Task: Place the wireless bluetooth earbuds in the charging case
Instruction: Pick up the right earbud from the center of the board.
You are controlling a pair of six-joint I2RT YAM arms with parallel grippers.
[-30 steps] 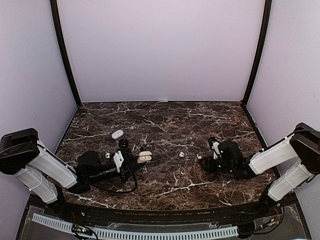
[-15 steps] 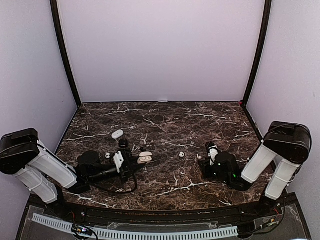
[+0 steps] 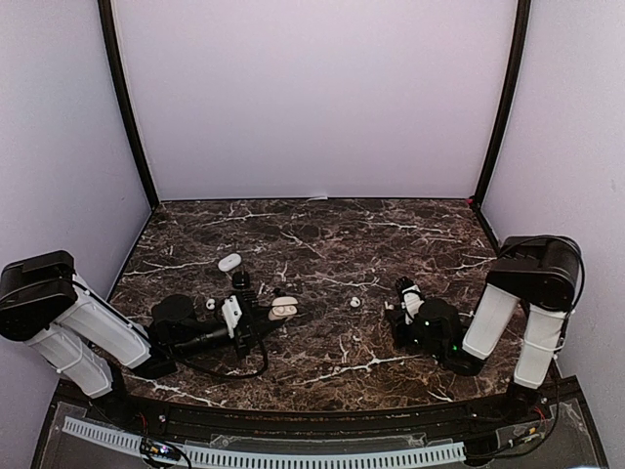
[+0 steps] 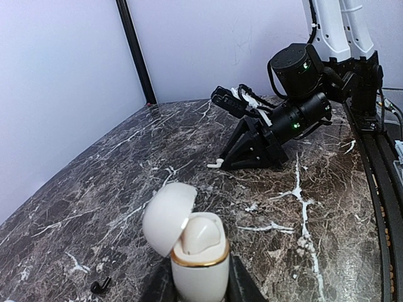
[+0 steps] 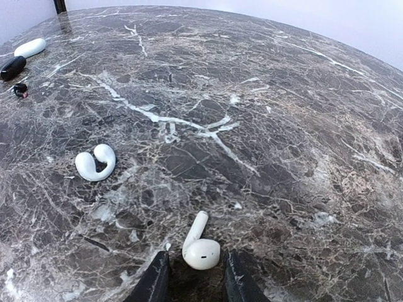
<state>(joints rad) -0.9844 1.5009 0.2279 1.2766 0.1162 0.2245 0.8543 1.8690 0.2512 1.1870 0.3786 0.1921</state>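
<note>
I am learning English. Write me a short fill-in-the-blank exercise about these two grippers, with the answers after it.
The left gripper holds the charging case, whose lid is ____.
The right gripper straddles the stemmed earbud, which is ____ in colour.
In the right wrist view, the hook-shaped earbud lies to the ____ of it.
Answers: open; white; left.

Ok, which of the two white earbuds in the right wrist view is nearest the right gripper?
The stemmed earbud, lying on the marble between the open fingers of the right gripper. The curled C-shaped earbud lies farther off, to the view's left.
</note>
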